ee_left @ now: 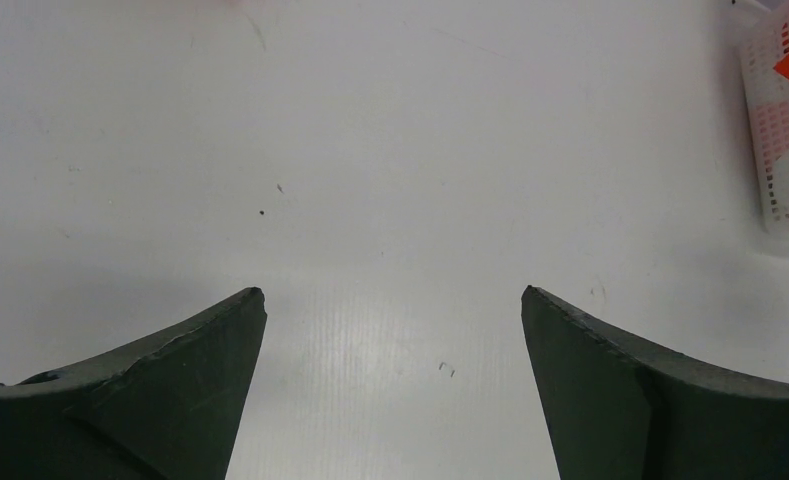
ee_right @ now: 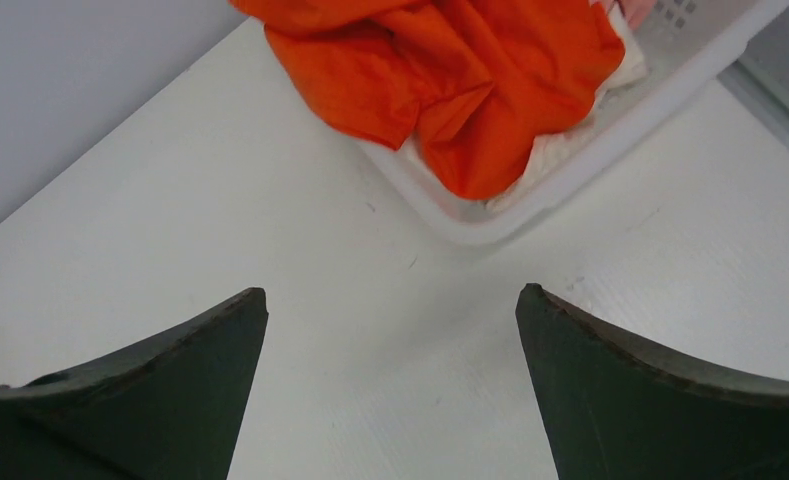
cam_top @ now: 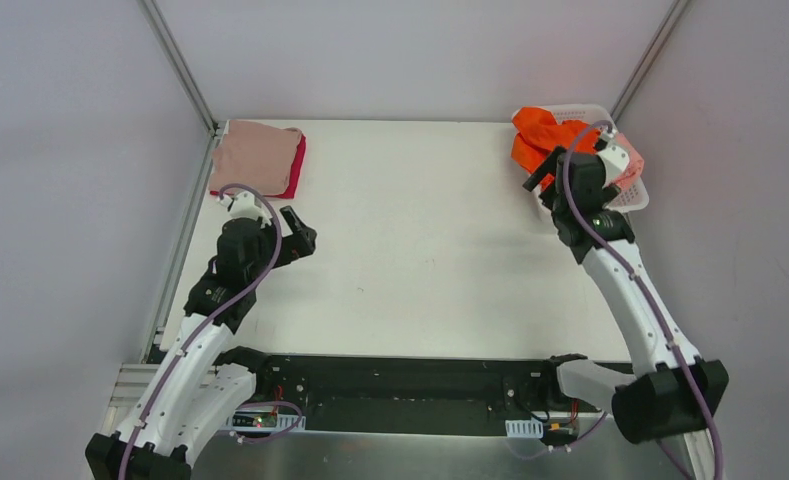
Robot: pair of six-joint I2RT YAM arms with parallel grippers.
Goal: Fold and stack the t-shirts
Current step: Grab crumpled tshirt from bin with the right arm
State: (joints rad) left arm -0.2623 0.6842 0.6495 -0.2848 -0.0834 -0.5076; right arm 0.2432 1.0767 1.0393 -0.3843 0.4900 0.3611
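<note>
Left gripper [ee_left: 393, 292] and right gripper [ee_right: 391, 290] are shown released, jaws spread wide with nothing held, each poised over the table [cam_top: 420, 230]. An orange shirt [ee_right: 450, 70] is seen crumpled in the basket [ee_right: 610, 130] at the far right corner, spilled over its rim, with white cloth [ee_right: 618, 70] beneath it, just ahead of the right gripper. 2 folded shirts are stacked at the far left corner, pink shirt [cam_top: 255, 155] laid on crimson shirt [cam_top: 298, 165], just beyond the left gripper
</note>
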